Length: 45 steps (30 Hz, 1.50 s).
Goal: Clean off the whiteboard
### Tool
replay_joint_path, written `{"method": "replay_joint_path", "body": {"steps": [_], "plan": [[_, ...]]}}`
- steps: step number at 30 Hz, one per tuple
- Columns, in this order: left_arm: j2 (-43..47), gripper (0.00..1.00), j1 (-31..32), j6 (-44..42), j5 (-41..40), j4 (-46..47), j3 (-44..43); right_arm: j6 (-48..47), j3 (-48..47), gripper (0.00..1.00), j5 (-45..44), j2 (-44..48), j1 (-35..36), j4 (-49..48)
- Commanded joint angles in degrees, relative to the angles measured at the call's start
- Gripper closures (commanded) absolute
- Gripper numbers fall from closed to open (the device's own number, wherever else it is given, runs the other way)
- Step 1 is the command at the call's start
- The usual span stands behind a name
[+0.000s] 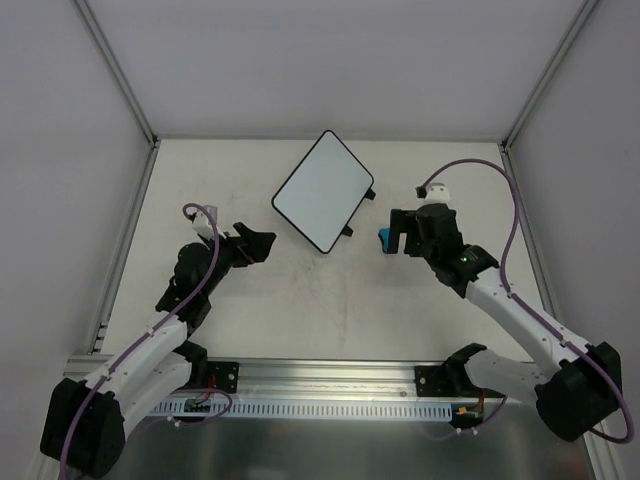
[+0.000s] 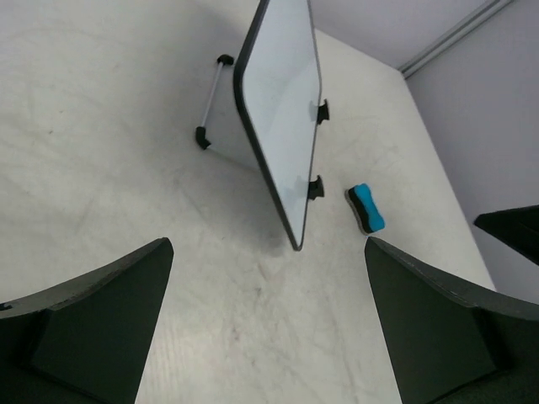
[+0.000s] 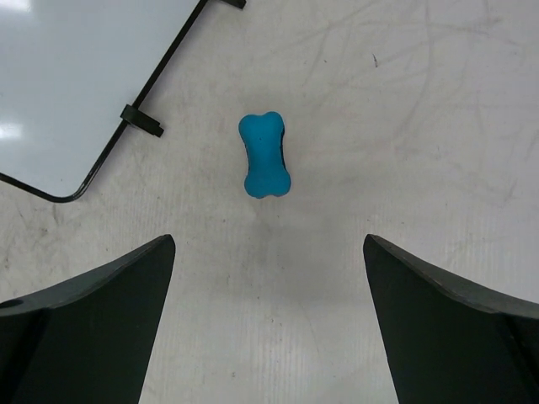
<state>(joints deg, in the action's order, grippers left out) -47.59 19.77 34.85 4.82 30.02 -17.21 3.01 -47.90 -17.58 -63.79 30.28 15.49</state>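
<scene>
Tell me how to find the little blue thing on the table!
Find the big whiteboard in the middle of the pale table. Beside its edge with two black tabs, just ahead of the open right hand, lies the eraser: small, bright blue and bone-shaped, not white like the board.

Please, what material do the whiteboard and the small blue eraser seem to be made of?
The whiteboard: smooth, glossy white face, probably coated metal or plastic; the right wrist view shows bright light patches reflected on it. The eraser: matte blue top, likely foam or soft plastic, with a dark layer beneath, perhaps felt, seen in the left wrist view.
</scene>
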Motion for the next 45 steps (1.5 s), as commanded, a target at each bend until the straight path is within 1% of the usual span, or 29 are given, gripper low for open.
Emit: {"method": "replay_joint_path", "body": {"steps": [1, 2, 6, 9, 13, 15, 16, 17, 21, 23, 24, 28, 45], "plan": [[4.34, 0.01, -0.34, -3.73, -4.37, -13.56, -0.45, -2.48, 2.89, 0.01, -0.34, 6.82, 0.39, -1.51], [4.87, 0.01, -0.35, -4.69, -4.64, -18.28, -1.93, -4.22, 4.47, 0.01, -0.43, 10.14, 0.39, -1.69], [6.28, 0.01, -0.35, -7.16, -7.72, -26.74, -5.11, -7.13, 7.46, 0.01, -1.75, 16.67, 0.48, -1.69], [6.90, 0.01, -0.35, -8.83, -9.21, -31.31, -6.60, -9.24, 9.83, 0.01, -4.12, 19.57, 0.39, -2.21], [7.69, 0.01, -0.17, -11.82, -11.58, -34.59, -6.96, -8.46, 13.52, 0.01, -7.55, 22.12, 0.48, -4.14], [8.30, 0.01, 0.35, -13.40, -14.30, -35.12, -6.26, -8.11, 15.89, 0.01, -9.57, 23.35, 0.48, -6.60], [8.92, 0.01, 1.14, -13.84, -15.36, -35.21, -5.91, -8.10, 18.52, 0.01, -10.01, 24.49, 0.48, -7.57], [9.36, 0.01, 1.24, -13.15, -17.45, -35.29, -5.47, -8.10, 19.85, 0.01, -10.27, 25.20, 0.39, -9.92], [13.74, 0.01, 1.41, -14.37, -16.68, -34.16, -3.19, -8.72, 25.57, 0.01, -8.08, 26.96, 0.39, -15.12], [17.17, 0.01, 1.41, -14.37, -17.04, -32.40, -0.73, -8.89, 26.36, 0.01, -8.60, 27.58, 0.39, -15.05], [19.53, 0.01, 1.41, -14.37, -17.30, -32.05, -0.11, -8.81, 26.63, 0.01, -8.61, 27.84, 0.39, -16.61], [23.24, 0.01, 1.41, -14.72, -16.51, -31.78, 1.39, -8.37, 27.51, 0.01, -9.13, 28.55, 0.39, -16.72], [22.37, 0.01, 1.50, -14.64, -16.25, -31.78, 1.13, -8.37, 28.39, 0.01, -6.67, 29.95, 0.39, -16.89]]}}
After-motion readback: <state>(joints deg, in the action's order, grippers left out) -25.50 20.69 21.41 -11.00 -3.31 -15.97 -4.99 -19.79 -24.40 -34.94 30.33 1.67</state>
